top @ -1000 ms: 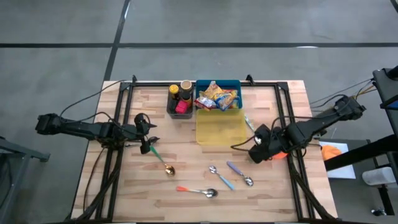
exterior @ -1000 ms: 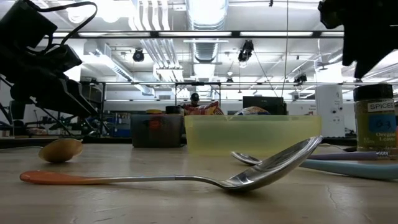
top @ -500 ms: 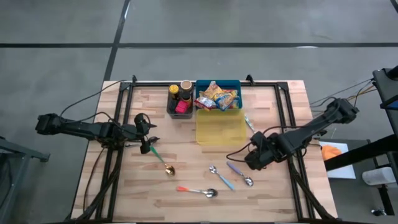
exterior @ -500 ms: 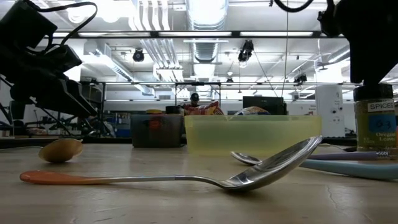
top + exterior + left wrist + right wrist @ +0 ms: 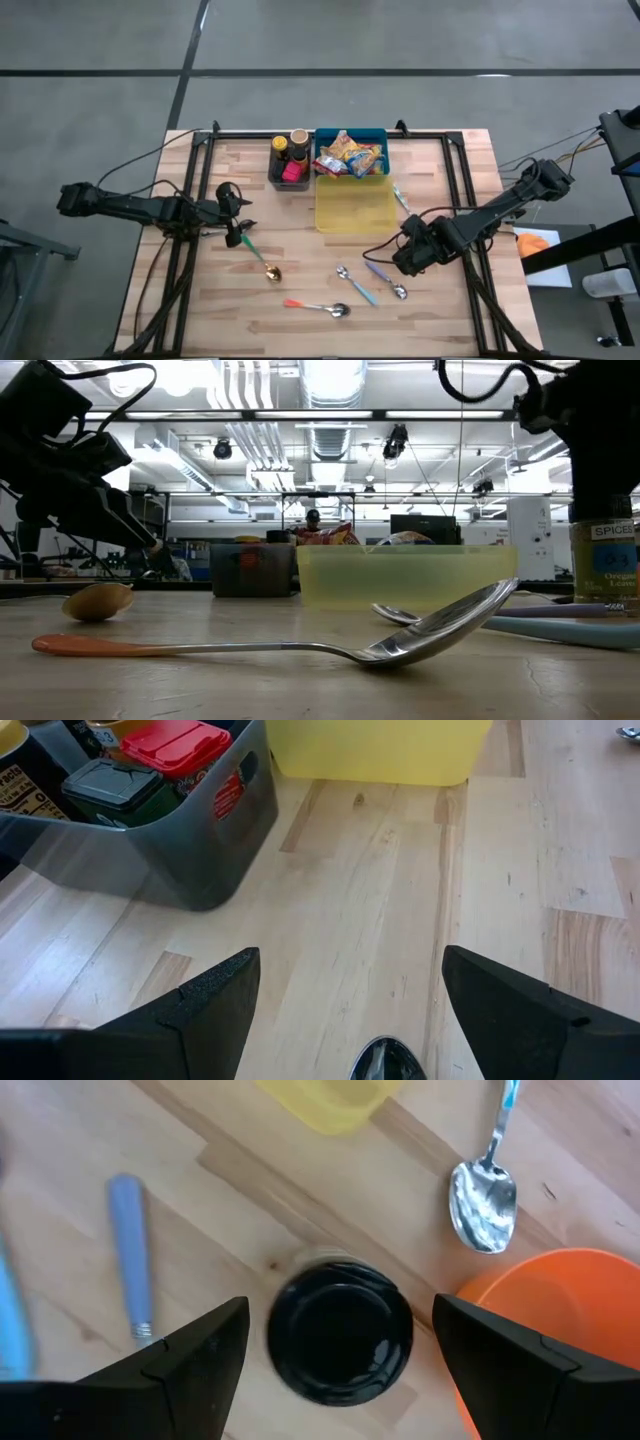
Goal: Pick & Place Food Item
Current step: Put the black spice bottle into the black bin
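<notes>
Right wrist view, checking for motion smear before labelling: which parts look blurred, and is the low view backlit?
Right wrist view: the round black jar lid and blue spoon handle look smeared. Low view: bright ceiling lights leave the arms as dark silhouettes, with glare on the steel spoon bowl.

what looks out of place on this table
One spice jar with a black lid stands alone on the bare wood under the open right gripper, apart from the grey bin holding the other jars. Five spoons lie scattered.

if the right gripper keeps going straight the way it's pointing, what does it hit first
Most likely the black-lidded spice jar, which sits centred between the open right gripper's fingers in the right wrist view. How far off it is I can't judge.
</notes>
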